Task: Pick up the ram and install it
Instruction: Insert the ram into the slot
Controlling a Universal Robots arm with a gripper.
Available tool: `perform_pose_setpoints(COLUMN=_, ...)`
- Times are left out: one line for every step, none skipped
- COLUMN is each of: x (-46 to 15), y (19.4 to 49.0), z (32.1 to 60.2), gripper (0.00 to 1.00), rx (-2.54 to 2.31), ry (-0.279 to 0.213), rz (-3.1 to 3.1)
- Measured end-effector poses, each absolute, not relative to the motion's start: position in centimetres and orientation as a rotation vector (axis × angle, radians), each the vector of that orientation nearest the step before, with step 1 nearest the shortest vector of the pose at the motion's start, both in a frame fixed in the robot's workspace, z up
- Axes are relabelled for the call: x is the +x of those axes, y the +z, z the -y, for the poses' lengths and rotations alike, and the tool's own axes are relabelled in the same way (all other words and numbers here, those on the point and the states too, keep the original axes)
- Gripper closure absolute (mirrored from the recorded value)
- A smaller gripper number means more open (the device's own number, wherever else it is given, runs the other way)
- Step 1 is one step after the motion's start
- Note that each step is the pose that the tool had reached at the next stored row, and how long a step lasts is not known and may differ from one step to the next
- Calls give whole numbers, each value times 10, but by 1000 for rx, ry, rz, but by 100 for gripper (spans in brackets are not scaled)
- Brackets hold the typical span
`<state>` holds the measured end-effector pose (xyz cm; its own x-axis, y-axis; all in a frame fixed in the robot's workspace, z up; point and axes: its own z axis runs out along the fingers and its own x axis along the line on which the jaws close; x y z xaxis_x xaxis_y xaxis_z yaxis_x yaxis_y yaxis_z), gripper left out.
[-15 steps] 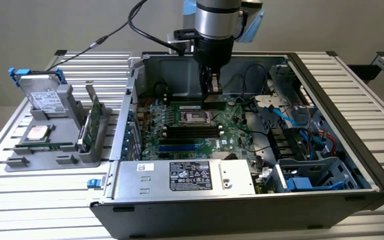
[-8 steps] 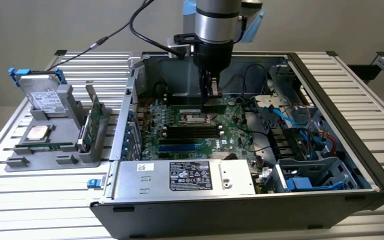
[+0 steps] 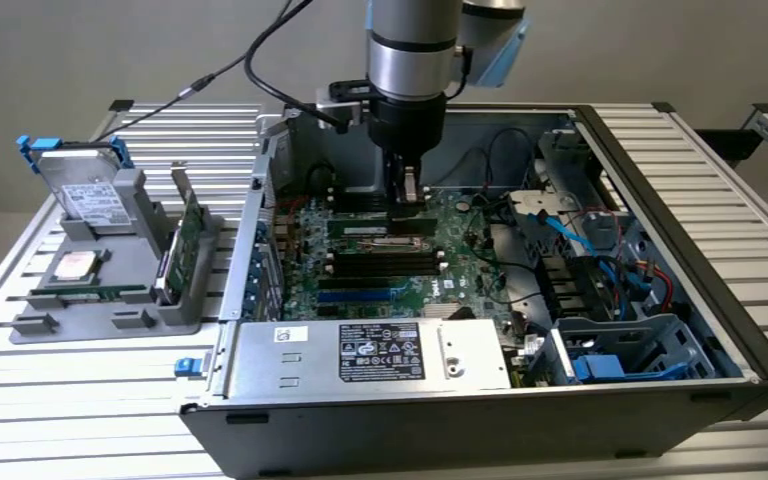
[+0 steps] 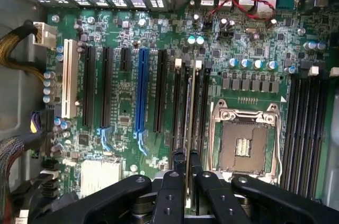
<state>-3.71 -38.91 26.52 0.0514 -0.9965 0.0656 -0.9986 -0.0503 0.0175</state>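
**A:** Where is the ram [image 4: 189, 123]?

**B:** I see it standing on edge at the bank of 4 memory slots [image 4: 206, 102], between the processor socket [image 4: 243, 144] and the blue expansion slot [image 4: 140, 91] on the motherboard [image 4: 122, 107]. I cannot tell whether it is seated.

**A:** And the claw?

**B:** The gripper [image 4: 188, 184] is closed narrowly on the ram, with 1 finger on each face. In the exterior view, the arm [image 3: 411, 60] reaches down into the open computer case [image 3: 704, 330].
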Motion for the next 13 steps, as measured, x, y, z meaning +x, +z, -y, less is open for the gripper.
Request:
perform_pose_setpoints(x=-37, y=263, z=389, gripper=86, rx=2235, ry=55, rz=2124)
perform_pose_setpoints(x=-37, y=262, z=389, gripper=86, rx=2235, ry=55, rz=2124)
perform_pose_setpoints(x=-37, y=260, z=390, gripper=86, rx=2235, ry=55, rz=2124)
perform_pose_setpoints(x=-37, y=258, z=390, gripper=86, rx=2235, ry=55, rz=2124)
perform_pose_setpoints(x=-37, y=256, z=390, gripper=86, rx=2235, ry=55, rz=2124)
perform_pose_setpoints(x=-36, y=254, z=390, gripper=86, rx=2235, ry=55, rz=2124)
perform_pose_setpoints(x=-36, y=252, z=390, gripper=86, rx=2235, ry=55, rz=2124)
perform_pose_setpoints(x=-35, y=251, z=390, gripper=86, rx=2235, ry=55, rz=2124)
perform_pose_setpoints(x=-34, y=249, z=390, gripper=86, rx=2235, ry=55, rz=2124)
perform_pose_setpoints(x=-34, y=247, z=390, gripper=86, rx=2235, ry=55, rz=2124)
perform_pose_setpoints(x=-33, y=245, z=390, gripper=86, rx=2235, ry=55, rz=2124)
perform_pose_setpoints(x=-33, y=243, z=391, gripper=86, rx=2235, ry=55, rz=2124)
perform_pose_setpoints(x=-33, y=242, z=391, gripper=86, rx=2235, ry=55, rz=2124)
